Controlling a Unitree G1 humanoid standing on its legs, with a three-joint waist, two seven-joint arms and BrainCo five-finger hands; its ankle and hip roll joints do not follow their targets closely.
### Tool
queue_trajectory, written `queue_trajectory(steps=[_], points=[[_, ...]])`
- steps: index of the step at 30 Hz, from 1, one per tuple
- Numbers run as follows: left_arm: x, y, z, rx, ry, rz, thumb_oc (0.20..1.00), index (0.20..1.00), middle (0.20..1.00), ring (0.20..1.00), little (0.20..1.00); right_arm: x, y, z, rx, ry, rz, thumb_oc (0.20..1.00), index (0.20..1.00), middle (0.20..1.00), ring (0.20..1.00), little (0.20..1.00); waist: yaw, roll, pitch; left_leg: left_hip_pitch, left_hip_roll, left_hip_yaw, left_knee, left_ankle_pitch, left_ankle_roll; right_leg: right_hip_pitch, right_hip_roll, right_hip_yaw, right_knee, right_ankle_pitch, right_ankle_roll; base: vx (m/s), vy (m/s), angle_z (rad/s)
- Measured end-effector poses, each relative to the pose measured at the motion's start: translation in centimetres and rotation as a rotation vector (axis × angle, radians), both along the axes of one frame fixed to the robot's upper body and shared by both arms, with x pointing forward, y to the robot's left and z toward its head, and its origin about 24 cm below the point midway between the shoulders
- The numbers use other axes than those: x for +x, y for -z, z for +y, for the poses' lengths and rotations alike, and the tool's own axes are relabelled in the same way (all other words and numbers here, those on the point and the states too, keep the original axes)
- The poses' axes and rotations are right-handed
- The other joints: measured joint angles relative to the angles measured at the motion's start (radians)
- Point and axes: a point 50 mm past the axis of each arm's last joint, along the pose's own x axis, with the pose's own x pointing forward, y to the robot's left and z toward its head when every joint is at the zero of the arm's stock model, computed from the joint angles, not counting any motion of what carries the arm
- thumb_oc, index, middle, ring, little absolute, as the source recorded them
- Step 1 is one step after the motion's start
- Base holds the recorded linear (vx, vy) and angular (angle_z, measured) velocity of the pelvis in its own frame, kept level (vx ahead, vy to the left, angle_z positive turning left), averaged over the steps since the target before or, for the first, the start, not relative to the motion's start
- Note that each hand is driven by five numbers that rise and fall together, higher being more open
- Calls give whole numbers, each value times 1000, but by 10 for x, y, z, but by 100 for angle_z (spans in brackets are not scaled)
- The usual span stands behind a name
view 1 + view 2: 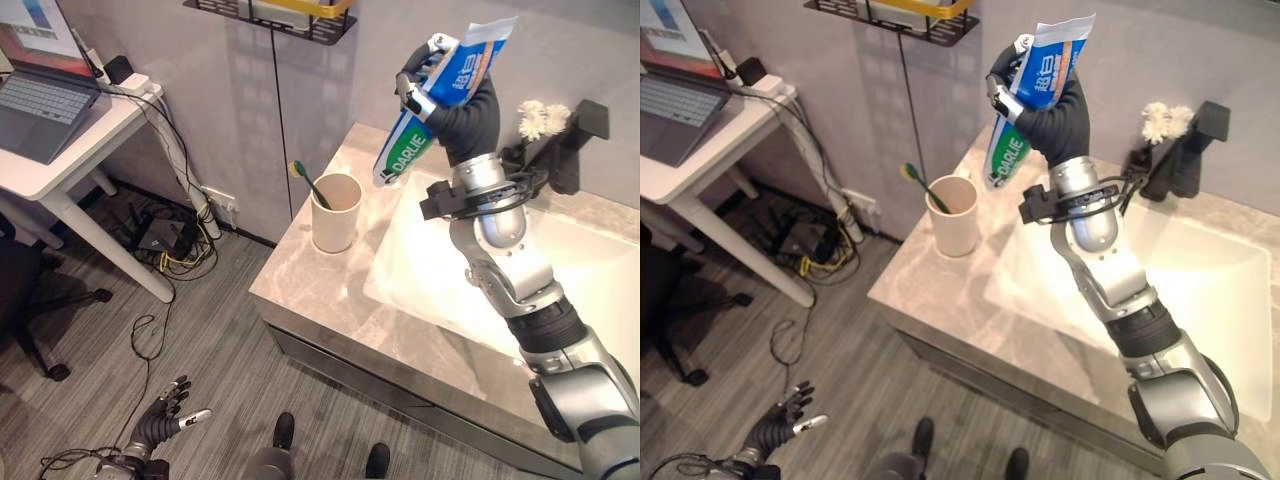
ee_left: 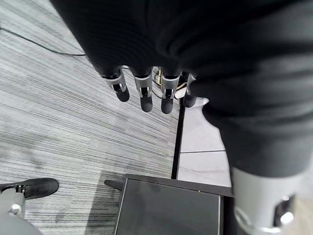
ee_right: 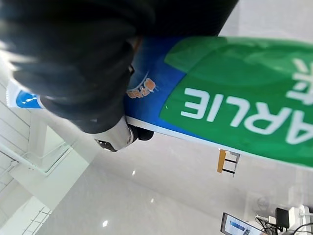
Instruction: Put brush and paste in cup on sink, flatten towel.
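My right hand (image 1: 470,120) is raised high over the sink counter (image 1: 310,290), shut on a blue, white and green toothpaste tube (image 1: 405,150). The tube slants with its green end down toward the cup. In the right wrist view the tube (image 3: 234,112) lies right beside the hand's dark cover (image 3: 73,73). A beige cup (image 1: 335,215) stands upright on the counter's back left part. A toothbrush (image 1: 305,178) with a green handle leans in it. My left hand (image 1: 160,420) hangs well above the floor with straight fingers (image 2: 144,93), holding nothing.
A white basin (image 1: 600,270) is sunk in the counter to the right of the cup, with a black faucet (image 1: 570,140) and a white fluffy item behind it. A white desk (image 1: 60,170) with a laptop stands at left. A black wall shelf (image 1: 290,20) hangs above the cup.
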Motion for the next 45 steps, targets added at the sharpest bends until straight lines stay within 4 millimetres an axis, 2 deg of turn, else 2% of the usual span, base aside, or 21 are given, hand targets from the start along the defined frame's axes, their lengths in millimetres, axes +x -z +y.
queue_trajectory(steps=[19,32,45], points=[[6,13,-6,-25,-61,16,1000,1000,1000,1000,1000,-2,-11,7,17,-29,-35,200,200,200,200,200,10,-5,3,-36,-10,-23,0,2,3,-21,-8,-23,0,-3,4,12,16,3],[11,12,-3,4,-92,-4,1000,1000,1000,1000,1000,-2,-11,10,44,-57,-21,200,200,200,200,200,12,-45,20,-59,-12,-30,0,5,4,-40,-10,-31,0,-4,6,-5,-2,2],[17,10,-4,4,-89,-20,1000,1000,1000,1000,1000,-2,-11,9,50,-61,-18,200,200,200,200,200,12,-42,42,-60,-13,-31,0,5,3,-40,-11,-33,0,-6,9,0,0,0]])
